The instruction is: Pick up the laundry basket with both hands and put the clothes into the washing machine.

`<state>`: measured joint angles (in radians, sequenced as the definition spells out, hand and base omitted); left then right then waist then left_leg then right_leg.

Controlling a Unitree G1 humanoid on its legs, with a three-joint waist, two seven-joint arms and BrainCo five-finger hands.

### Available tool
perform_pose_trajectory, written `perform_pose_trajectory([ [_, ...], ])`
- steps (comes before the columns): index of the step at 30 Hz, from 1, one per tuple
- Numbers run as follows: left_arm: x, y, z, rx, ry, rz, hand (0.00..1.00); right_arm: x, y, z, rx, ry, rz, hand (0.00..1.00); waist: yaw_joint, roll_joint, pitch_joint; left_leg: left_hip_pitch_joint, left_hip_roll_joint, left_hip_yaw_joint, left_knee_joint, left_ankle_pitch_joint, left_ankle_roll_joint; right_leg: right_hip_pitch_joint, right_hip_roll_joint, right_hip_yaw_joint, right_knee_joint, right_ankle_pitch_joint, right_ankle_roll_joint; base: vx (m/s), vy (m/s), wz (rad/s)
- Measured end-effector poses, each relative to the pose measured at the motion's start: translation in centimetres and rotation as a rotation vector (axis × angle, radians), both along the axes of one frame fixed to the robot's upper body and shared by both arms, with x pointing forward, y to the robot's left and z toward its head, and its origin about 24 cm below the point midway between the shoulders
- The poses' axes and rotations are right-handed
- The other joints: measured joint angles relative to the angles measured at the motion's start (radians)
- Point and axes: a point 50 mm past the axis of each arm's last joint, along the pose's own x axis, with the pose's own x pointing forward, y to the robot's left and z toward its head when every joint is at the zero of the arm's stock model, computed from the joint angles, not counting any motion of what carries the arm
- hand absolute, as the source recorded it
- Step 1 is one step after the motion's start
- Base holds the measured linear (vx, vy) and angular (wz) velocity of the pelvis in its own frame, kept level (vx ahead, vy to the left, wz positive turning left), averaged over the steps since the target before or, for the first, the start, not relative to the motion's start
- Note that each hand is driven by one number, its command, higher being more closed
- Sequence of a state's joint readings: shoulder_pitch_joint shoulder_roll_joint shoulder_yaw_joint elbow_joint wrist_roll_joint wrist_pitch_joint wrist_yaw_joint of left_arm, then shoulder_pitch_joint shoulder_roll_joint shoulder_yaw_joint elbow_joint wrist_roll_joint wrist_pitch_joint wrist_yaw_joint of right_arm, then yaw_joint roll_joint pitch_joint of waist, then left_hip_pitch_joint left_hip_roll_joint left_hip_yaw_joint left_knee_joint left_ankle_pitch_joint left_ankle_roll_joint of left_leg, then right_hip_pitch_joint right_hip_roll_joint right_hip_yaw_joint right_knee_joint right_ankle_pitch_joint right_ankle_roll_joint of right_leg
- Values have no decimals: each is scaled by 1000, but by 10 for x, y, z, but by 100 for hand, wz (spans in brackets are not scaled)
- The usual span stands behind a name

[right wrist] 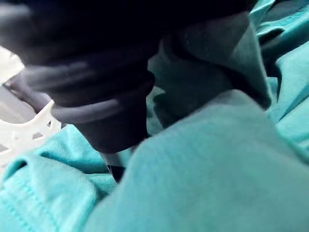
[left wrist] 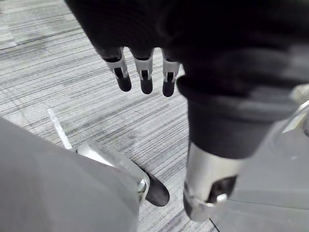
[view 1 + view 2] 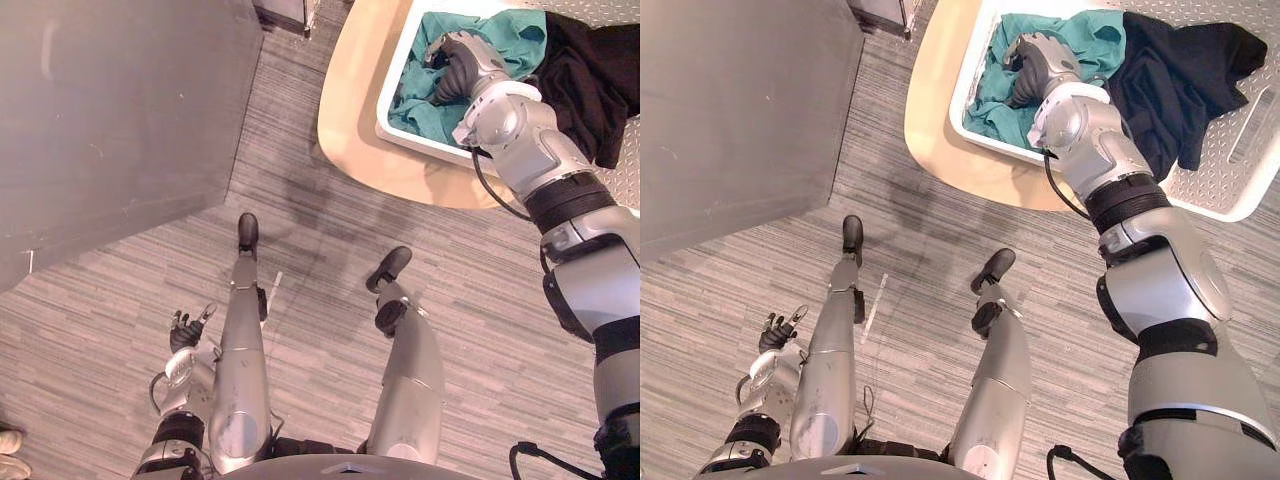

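**Teal clothes (image 3: 432, 112) bury the right hand (image 3: 458, 72); the left hand (image 3: 187, 331) hangs well away from the basket (image 3: 962, 95)**

At the far left stands a big grey box-like unit (image 3: 110, 130). It may be the washing machine, but no door or drum shows, so I cannot tell. Beside it, low over the grey striped carpet (image 3: 300, 200), the left hand hangs idle. In its own wrist view the fingers (image 2: 143, 79) point down, straight and slightly apart, holding nothing.

Further right a pale wooden table (image 3: 350, 135) carries the white basket. Its long axis runs across the head views from its left rim toward the right. The teal clothes are heaped in the left end. The right hand is pushed down into that heap from the near side, and the wrist view shows its dark cover pressed against teal folds. The fingers are lost in the cloth, so I cannot tell whether they are clamped on it or merely resting in it. Rightmost, a black garment (image 3: 1170, 70) is draped over the basket's middle and right part.

The basket lies ahead and to the right, so the right arm is by far the nearer. A two-handed lift would likely need the right hand to come out of the clothes and onto a rim. The left hand would have to rise and cross to the left rim. Neither hand is on a rim yet, so the lift looks barely begun.
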<state>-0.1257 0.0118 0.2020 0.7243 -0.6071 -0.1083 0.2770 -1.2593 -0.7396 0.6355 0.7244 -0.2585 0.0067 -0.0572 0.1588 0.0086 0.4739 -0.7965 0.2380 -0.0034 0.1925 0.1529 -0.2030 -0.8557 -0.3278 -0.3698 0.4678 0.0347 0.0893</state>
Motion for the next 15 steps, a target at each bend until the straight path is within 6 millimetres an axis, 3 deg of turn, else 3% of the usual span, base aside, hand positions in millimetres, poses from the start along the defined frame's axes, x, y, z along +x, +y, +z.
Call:
perform_pose_trajectory([
  [5, -2, 1, -2, -24, 7, 26, 0, 0, 3, 12, 248, -54, 40, 100, -1, 0, 0, 14, 1, 3, -32, 21, -1, 2, 3, -3, -6, 6, -6, -13, -54, -1],
  [15, -9, 1, -10, -88, 45, 102, 0, -7, 13, 49, 1269, -227, 299, 100, 1, 2, -1, 62, 13, 8, -47, 31, -3, 54, 19, -7, -48, 30, -10, -16, -45, -4],
])
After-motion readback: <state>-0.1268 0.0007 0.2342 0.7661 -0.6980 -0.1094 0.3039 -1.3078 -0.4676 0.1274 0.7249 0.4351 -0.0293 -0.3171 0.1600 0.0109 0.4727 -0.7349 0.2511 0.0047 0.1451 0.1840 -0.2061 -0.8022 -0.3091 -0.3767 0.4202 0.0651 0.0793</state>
